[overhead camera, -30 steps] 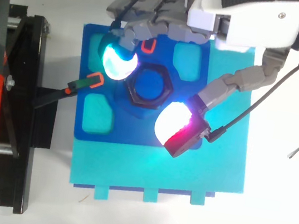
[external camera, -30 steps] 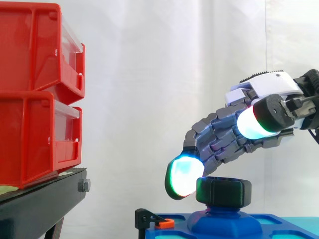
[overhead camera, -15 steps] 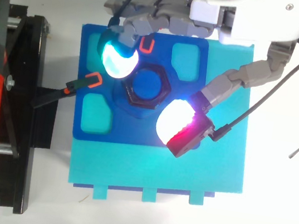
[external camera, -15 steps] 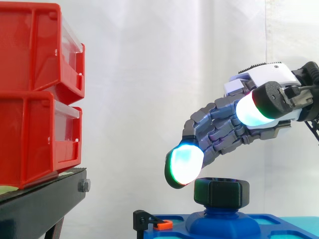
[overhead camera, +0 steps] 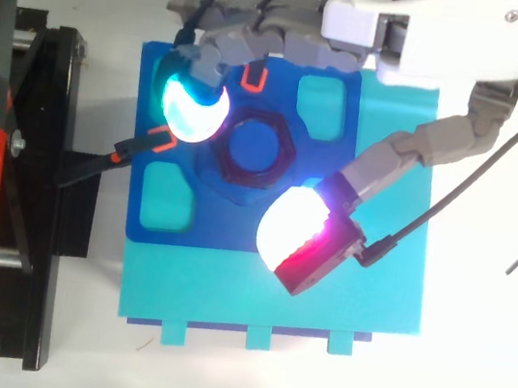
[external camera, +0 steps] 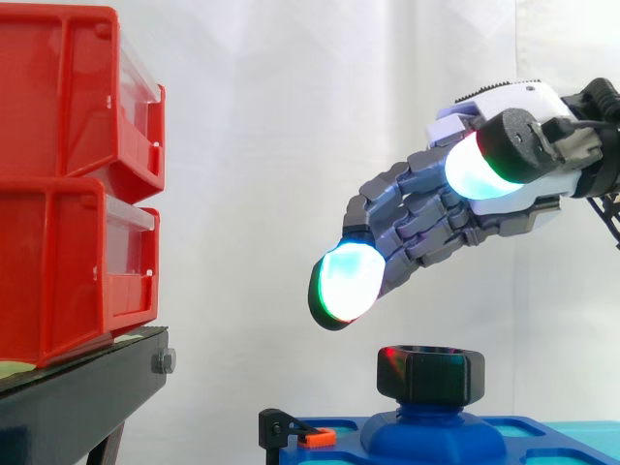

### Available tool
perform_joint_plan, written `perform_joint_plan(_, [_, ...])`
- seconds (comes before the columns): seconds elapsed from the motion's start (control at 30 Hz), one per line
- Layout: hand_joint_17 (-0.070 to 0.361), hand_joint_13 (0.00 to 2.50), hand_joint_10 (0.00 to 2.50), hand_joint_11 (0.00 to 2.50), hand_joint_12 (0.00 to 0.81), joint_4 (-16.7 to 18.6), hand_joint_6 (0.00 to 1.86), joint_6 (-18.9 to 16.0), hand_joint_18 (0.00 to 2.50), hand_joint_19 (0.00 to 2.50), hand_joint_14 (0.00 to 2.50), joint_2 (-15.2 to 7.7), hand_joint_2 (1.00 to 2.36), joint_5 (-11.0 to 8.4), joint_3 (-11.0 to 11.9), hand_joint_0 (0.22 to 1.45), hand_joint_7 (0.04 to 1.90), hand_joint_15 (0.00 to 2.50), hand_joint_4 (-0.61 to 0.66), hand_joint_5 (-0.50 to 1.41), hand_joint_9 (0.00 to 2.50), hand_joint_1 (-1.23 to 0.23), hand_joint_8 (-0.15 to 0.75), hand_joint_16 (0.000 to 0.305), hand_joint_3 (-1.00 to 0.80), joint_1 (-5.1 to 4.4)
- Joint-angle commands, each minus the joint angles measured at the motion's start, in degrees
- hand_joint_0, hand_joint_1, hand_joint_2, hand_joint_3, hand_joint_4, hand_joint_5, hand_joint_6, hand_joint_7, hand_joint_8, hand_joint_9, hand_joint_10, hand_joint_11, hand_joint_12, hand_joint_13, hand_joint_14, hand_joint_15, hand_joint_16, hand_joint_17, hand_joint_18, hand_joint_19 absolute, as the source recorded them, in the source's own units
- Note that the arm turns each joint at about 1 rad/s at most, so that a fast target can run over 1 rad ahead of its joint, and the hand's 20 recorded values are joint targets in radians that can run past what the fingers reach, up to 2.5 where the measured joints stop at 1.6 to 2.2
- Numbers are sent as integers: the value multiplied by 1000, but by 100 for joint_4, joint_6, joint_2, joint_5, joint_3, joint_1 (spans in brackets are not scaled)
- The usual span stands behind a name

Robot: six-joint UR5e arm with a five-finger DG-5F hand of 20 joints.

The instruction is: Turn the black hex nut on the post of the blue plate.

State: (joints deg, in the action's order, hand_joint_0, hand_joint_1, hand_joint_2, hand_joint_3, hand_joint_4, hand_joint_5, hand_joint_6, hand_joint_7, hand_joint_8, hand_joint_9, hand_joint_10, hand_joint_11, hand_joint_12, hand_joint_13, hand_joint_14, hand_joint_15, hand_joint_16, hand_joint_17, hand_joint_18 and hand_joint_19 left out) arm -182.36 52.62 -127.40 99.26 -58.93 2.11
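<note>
The black hex nut (external camera: 431,375) sits on the blue post (external camera: 433,432) at the middle of the blue plate (overhead camera: 178,148); from above the nut (overhead camera: 257,149) rings the round post top. My hand (external camera: 455,218) hovers above the nut, clear of it, with its fingers spread and only loosely bent. One glowing fingertip (overhead camera: 192,109) hangs over the plate left of the nut, and the thumb's pad (overhead camera: 289,233) is over its lower right. Nothing is between them.
Red bins (external camera: 73,184) are stacked on a black stand (external camera: 77,397) at the left. A black clamp with orange tips (overhead camera: 144,145) grips the plate's left edge. The plate rests on a cyan base (overhead camera: 321,301).
My hand has risen off the nut, from fingertips beside it to well above it. The nut and plate have stayed in place.
</note>
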Motion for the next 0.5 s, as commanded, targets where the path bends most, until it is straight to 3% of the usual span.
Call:
perform_joint_plan(0.0, [155,298,2,0,557,52,503,3,118,237,3,-4,1000,-144,-5,420,763,347,492,-255,245,-498,460,69,-500,-88])
perform_joint_plan(0.17, [155,299,0,1,557,60,503,-6,121,236,3,-4,1000,-249,-40,421,762,347,491,-255,244,-486,459,69,-500,-185])
perform_joint_plan(0.47, [153,260,0,29,556,368,503,-59,60,282,3,-4,1000,-320,-339,422,777,378,484,-261,211,-445,456,68,-500,-238])
